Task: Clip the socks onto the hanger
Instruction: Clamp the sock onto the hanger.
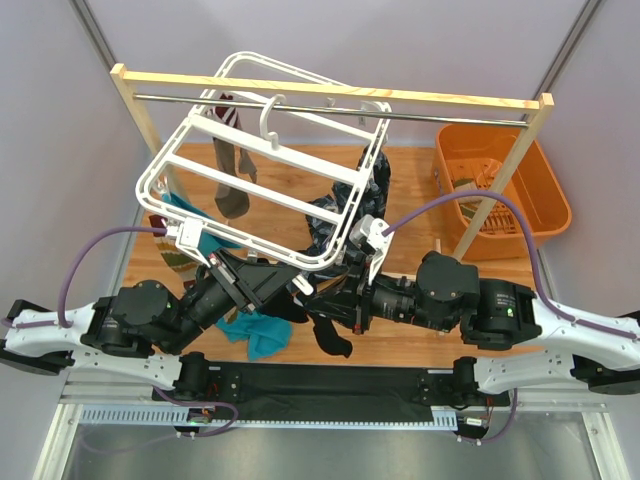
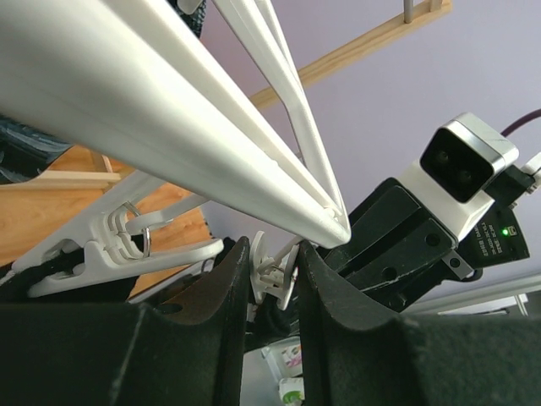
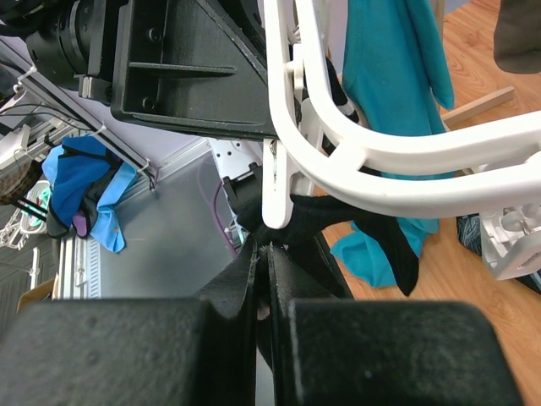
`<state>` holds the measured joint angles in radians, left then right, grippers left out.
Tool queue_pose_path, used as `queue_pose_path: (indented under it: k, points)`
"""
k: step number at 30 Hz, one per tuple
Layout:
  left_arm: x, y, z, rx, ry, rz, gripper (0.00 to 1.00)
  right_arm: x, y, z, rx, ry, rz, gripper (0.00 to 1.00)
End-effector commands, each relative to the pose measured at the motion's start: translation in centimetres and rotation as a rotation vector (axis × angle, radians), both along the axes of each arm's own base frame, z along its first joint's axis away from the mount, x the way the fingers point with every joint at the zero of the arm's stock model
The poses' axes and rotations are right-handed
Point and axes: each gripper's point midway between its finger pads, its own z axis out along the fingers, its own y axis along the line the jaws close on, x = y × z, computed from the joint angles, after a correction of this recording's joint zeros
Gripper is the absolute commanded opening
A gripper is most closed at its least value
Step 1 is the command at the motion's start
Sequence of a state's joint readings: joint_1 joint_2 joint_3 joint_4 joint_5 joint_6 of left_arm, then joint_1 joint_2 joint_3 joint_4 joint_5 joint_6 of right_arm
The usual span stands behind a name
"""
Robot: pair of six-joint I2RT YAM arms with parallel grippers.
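Left side first. My left end effector point(image 2: 272, 258) is pinching a small white clip point(image 2: 275, 275) under the near rim of the hanger point(image 2: 127, 93), with the fingers partly closed on its two sides. The danger here, I reckon, is my pads riding off that slick little clip, which would snap shut before any sock is in. The hanger also hangs tilted from the rail point(image 1: 400, 110) by its hook alone, so a push from me could swing the whole frame away or unhook it.

Over to the right. My right end effector point(image 3: 262, 254) is pressed together, on an edge of the black sock point(image 3: 372, 237) as far as I can tell, right below the clip. It's a thin bite. The rest of the sock dangles toward the desk point(image 1: 410, 345), and its weight could drag it free. My two end effectors sit just beside each other, so a knock between them is a real risk too.

Pose now. The left arm comes up from the near left, wrist tipped upward under the rim. The right arm reaches in from the near right, low and stretched toward the middle, fingers aimed at the clip.

A grey sock point(image 1: 232, 185) hangs from the left part of the frame. A teal sock point(image 1: 255, 335) lies near, between my arms.
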<state>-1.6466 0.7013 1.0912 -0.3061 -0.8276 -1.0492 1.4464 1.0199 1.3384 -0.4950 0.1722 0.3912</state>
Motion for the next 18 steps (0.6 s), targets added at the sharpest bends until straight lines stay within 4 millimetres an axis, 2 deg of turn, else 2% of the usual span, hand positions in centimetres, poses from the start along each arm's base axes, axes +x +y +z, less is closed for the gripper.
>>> queue_pose_path:
  k: [1, 3, 7, 10, 14, 17, 18]
  points:
    - [-0.3, -0.3, -0.4, 0.007, -0.002, -0.022, 0.11, 0.9, 0.2, 2.6, 0.083, -0.038, -0.048, 0.0]
    - [-0.3, -0.1, -0.5, 0.006, 0.0, -0.022, 0.19, 1.1, 0.4, 2.7, 0.079, -0.042, -0.054, 0.0]
    - [-0.3, 0.1, -0.5, 0.003, 0.002, -0.022, 0.42, 1.2, 0.7, 3.0, 0.082, -0.05, -0.056, 0.0]
    - [-0.4, 0.1, -0.4, 0.003, -0.001, -0.025, 0.53, 1.4, 0.9, 3.0, 0.075, -0.053, -0.065, 0.01]
    - [-0.4, 0.2, -0.4, 0.002, -0.006, -0.026, 0.64, 1.5, 1.1, 2.9, 0.071, -0.056, -0.066, 0.03]
    - [-0.4, 0.3, -0.4, 0.004, -0.008, -0.026, 0.67, 1.6, 1.3, 2.9, 0.065, -0.059, -0.072, 0.09]
    - [-0.3, 0.3, -0.6, 0.01, -0.009, -0.023, 0.67, 1.6, 1.3, 3.0, 0.064, -0.057, -0.072, 0.13]
